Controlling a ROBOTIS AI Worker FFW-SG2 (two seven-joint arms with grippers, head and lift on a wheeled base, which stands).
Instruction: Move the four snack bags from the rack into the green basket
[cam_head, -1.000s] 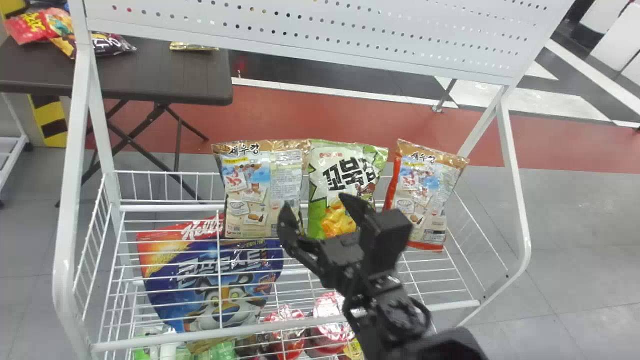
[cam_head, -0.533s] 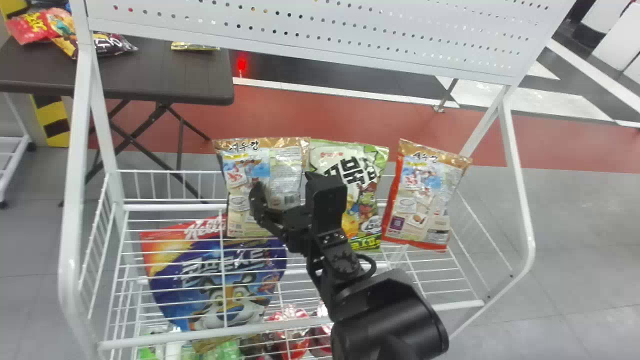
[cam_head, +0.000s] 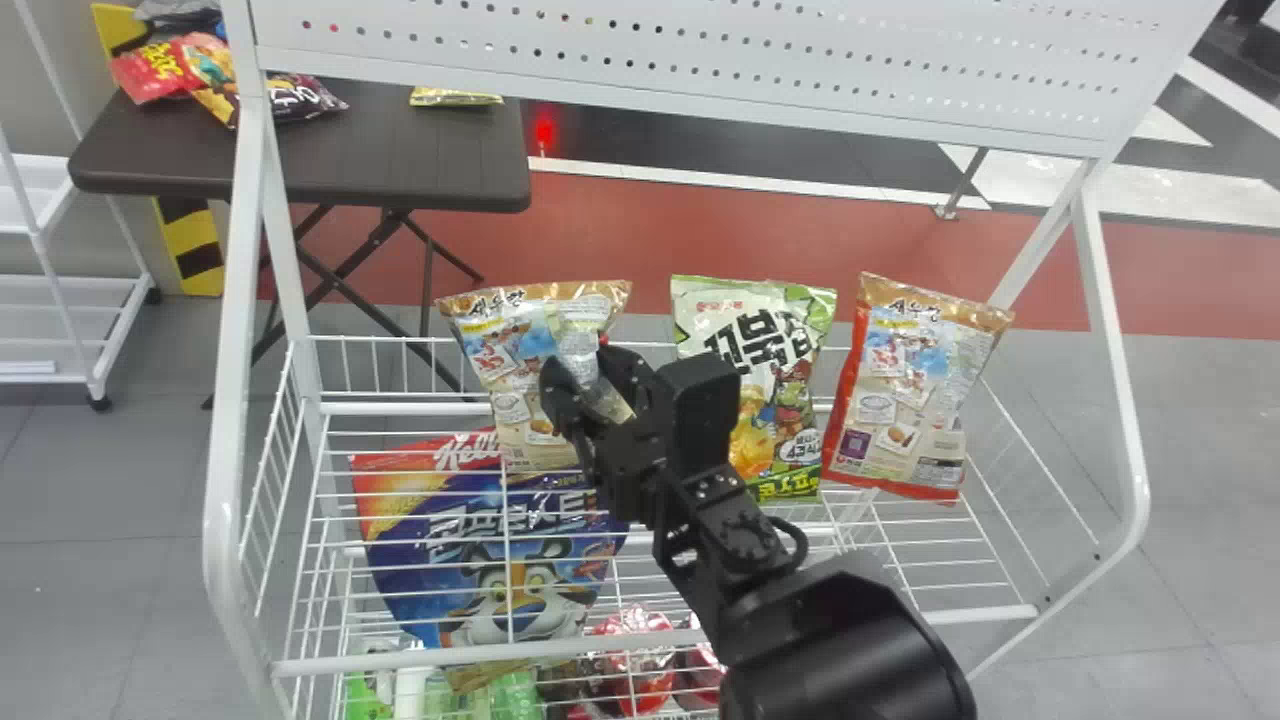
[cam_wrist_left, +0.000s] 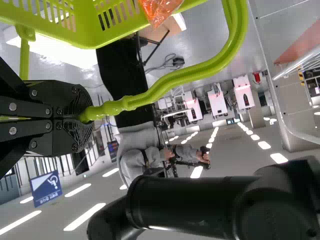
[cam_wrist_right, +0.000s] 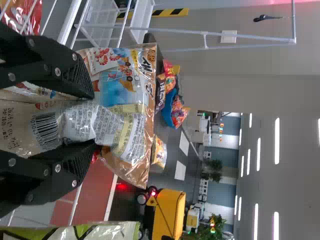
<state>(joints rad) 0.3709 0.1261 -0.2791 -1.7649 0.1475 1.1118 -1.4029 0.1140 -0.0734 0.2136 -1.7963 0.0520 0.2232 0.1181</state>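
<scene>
Brown-topped snack bag (cam_head: 525, 400) creasing upright at white rack (cam_head: 235, 400) | right gripper (cam_head: 590, 385) clamping it | left gripper (cam_wrist_left: 82, 117) clamping green basket (cam_wrist_left: 87, 37) handle (cam_wrist_left: 175, 82)

Our right arm (cam_head: 845, 650) comes in from the bottom edge of the head view and slants up and leftward, thick and rounded low down, then slimmer through the jointed wrist (cam_head: 735, 520), where a black cable loops out. At its end our right gripper (cam_head: 580, 370) angles forward, its two flat fingers pressing in from either side with a gap between them. Our left gripper (cam_wrist_left: 89, 114) has its ridged fingers drawn together, shown in the left wrist view.
</scene>
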